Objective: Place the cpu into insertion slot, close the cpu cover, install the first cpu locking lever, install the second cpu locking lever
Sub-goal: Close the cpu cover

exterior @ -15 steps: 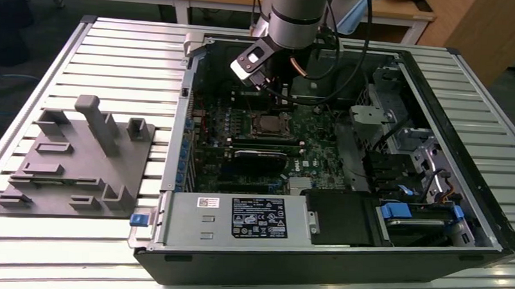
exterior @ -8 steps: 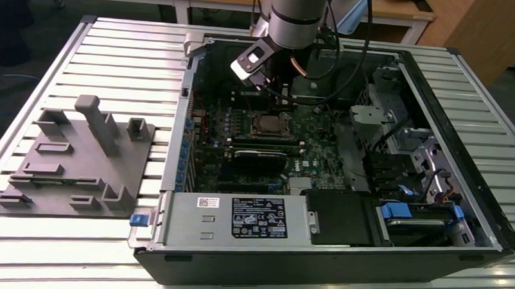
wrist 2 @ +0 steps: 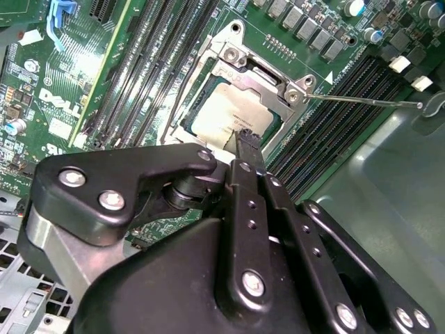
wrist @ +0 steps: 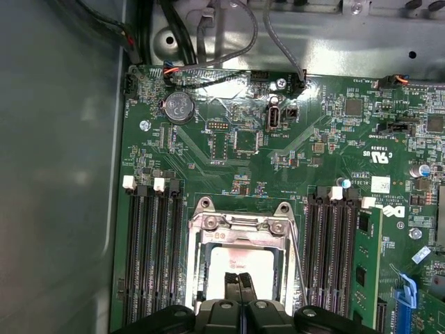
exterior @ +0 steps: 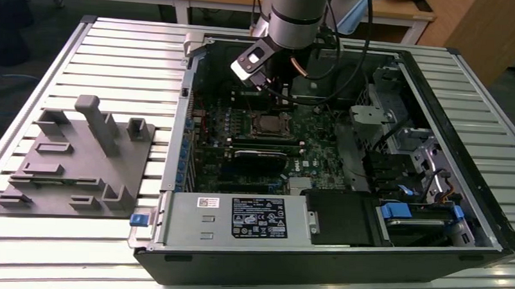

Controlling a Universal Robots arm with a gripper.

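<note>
My gripper, fingers pressed together with nothing between, hangs just above the cpu seated in the slot beneath the cover; light, stiff, delicate underneath, I judge, best gripped by its edges.

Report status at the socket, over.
Gripper shut, tips at the cpu. Cpu seated, cpu cover down around it. One wire lever sticking out sideways.

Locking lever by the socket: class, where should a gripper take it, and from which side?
The lever is a thin wire running out from the cover's corner; its hooked far end stands free over the memory slots. Probably grip that end, from above.
</note>
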